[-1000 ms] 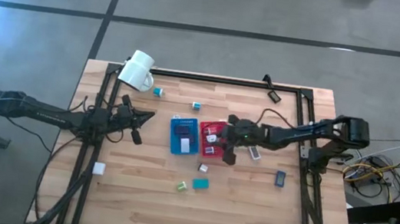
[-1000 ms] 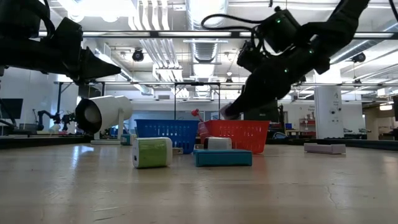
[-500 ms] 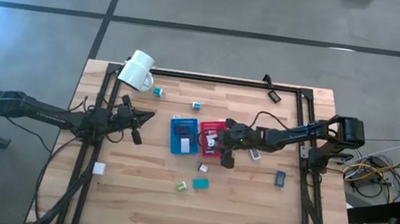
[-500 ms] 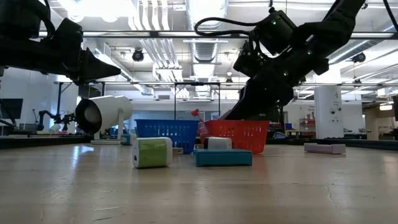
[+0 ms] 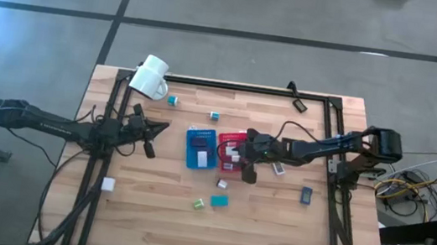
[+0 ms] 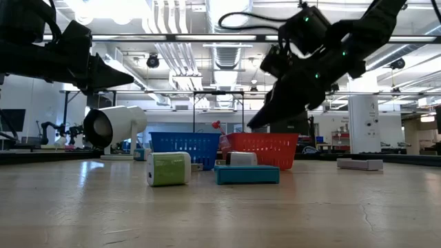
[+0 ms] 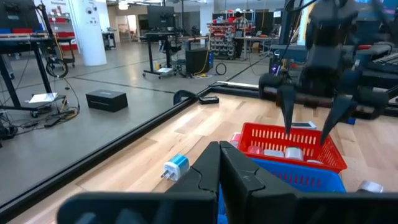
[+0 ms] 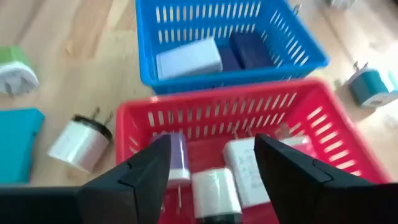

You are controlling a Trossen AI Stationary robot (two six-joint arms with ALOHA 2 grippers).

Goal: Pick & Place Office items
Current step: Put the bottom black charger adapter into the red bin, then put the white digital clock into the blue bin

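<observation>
High view shows your right pincer [image 5: 240,154] poised over the red basket [image 5: 234,136] at the middle of the bench [image 5: 272,231], its fingers spread apart and holding nothing. Through the right wrist camera you look straight down between those fingers into the red basket, where a purple-and-white block [image 8: 176,158], a white cylinder-shaped plug [image 8: 213,188] and a flat white block [image 8: 249,163] lie loose on the bottom. Touching it on the far side sits the blue basket [image 8: 148,50], holding a pale lavender block [image 8: 188,58] and a dark blue one [image 8: 244,51].

Your left pincer [image 5: 159,126] hangs well apart from the baskets, near the bench's left rail, fingers pressed together and empty.

Other office items are scattered on the bare wood: a green-and-white plug [image 6: 168,169] and a flat teal block [image 6: 247,174] nearer you, a white plug [image 8: 79,140] beside the red basket, and a blue plug [image 7: 176,167] near the white mug [image 5: 151,77].
</observation>
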